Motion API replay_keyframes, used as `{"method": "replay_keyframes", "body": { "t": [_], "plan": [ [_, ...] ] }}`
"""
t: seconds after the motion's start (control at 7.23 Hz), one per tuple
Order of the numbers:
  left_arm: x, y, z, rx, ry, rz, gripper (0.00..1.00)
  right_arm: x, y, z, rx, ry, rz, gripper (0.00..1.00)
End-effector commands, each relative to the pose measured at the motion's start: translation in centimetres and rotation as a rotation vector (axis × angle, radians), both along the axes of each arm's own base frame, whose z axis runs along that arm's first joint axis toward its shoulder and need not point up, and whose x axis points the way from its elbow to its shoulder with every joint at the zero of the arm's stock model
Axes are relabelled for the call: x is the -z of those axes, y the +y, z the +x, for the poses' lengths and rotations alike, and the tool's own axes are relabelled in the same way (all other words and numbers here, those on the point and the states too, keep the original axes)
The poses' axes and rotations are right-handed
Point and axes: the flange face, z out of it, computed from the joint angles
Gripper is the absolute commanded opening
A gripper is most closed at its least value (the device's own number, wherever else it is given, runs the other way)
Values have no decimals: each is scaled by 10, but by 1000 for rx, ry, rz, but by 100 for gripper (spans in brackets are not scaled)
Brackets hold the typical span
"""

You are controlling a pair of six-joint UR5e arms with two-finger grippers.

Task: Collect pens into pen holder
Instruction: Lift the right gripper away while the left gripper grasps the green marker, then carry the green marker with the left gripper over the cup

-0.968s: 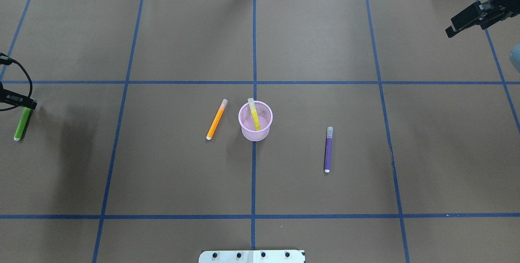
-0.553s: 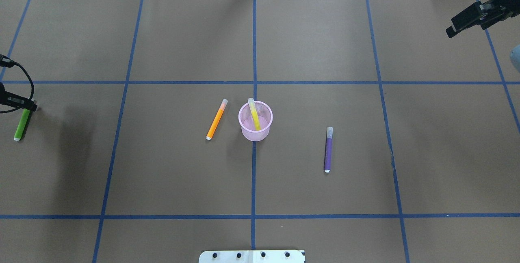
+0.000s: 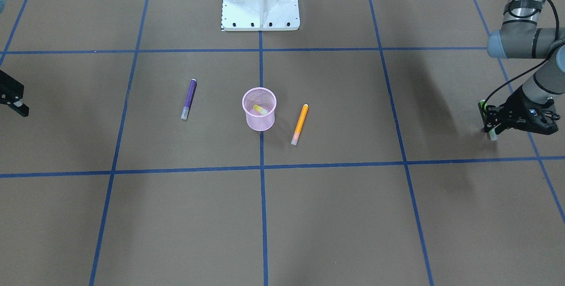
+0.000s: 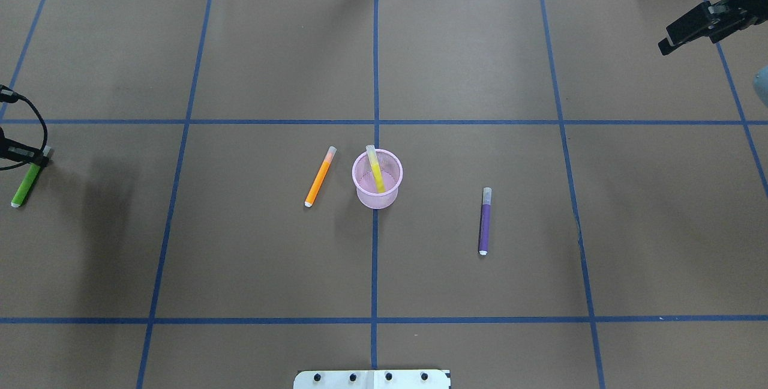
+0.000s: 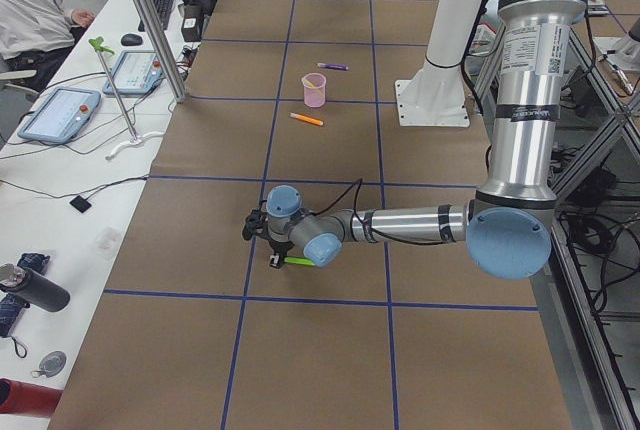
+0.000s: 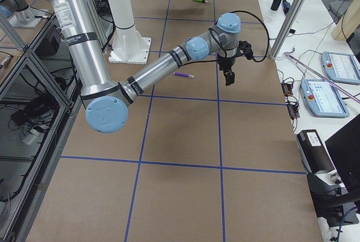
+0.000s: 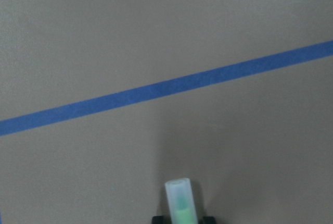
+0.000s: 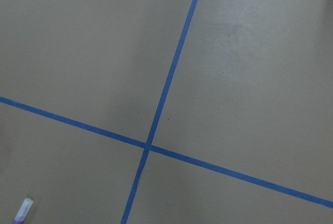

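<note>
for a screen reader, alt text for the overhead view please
A pink mesh cup holding a yellow pen stands in the middle between an orange pen and a purple pen. At the left edge the left gripper is closing around a green pen; the right gripper hangs empty top right.

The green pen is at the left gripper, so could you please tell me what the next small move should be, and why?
Probably finish closing the left gripper on the pen. Its jaws appear still partly open around the green pen near the capped end, while the pen holder, holding only the yellow pen, stands far off at mid-table.
</note>
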Motion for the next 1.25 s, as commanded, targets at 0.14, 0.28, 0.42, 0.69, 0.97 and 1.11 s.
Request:
{"method": "replay_keyframes", "body": {
  "t": [0.14,0.28,0.42,0.69,0.97,1.11],
  "plan": [
    [26,-1,1,-5,47,53,0,-1,1,0,0,0,-1,100],
    [68,-7,8,-29,111,107,0,-4,2,1,0,2,-5,100],
    [127,-15,12,-34,165,212,0,-6,2,1,-1,3,-4,100],
    [245,-46,31,-36,287,429,0,-8,2,0,-2,6,-6,100],
    [320,-48,76,-37,432,492,0,-8,2,0,-6,6,-9,100],
    [347,-36,101,5,513,569,0,-7,2,0,-10,6,-11,100]
  ]
}}
